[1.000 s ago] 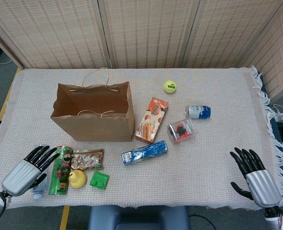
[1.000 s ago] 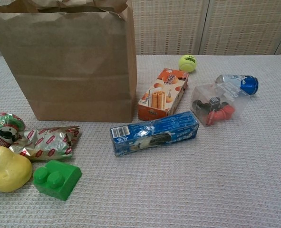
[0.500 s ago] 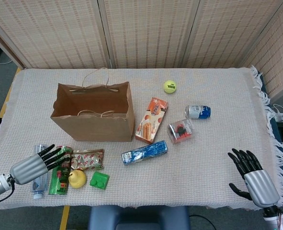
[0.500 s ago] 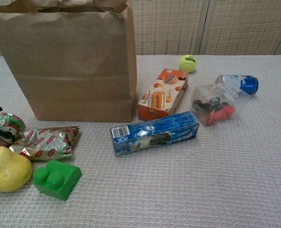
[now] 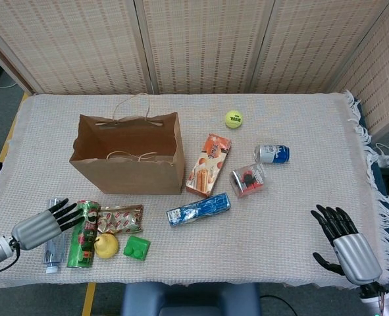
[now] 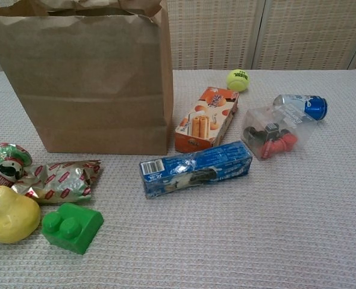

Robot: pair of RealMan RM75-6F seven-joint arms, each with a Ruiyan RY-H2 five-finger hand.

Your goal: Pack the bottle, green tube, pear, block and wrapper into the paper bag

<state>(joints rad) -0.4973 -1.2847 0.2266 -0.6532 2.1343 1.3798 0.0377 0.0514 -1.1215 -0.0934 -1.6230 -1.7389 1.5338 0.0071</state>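
Bottle (image 5: 51,250) flat under spread, empty left hand (image 5: 39,226); right hand (image 5: 347,247) likewise splayed, empty.

Each hand (image 5: 41,225) (image 5: 349,243) has a silver back and black fingers.

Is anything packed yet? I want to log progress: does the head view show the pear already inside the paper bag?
No, the pear lies on the table in front of the paper bag, beside the green block.

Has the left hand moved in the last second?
Yes. In the head view the left hand has turned and moved lower, uncovering more of the bottle beside the green tube.
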